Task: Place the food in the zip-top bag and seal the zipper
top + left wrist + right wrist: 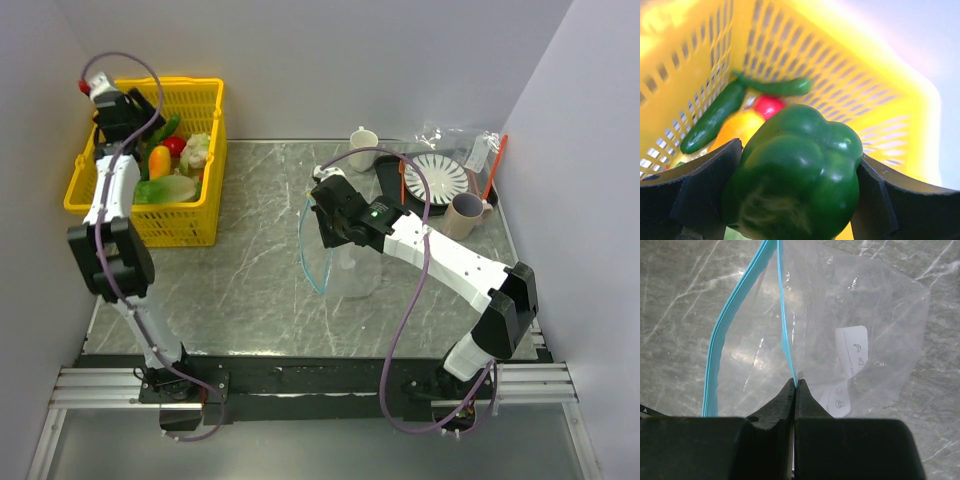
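Left gripper (800,157) pinching green pepper (805,190) over yellow basket (190,225), far-left corner of surface (250,290). Right gripper (795,390) pressed together on zip-top bag (855,315) rim mid-surface; zipper (720,340) gaping, bag empty. Remaining: insert food, seal.

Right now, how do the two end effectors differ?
The left end effector grips a bulky green pepper, jaws spread wide; the right end effector pinches the zipper of the zip-top bag, jaws together. Left hangs over the yellow basket, right over the table. Both hold something.
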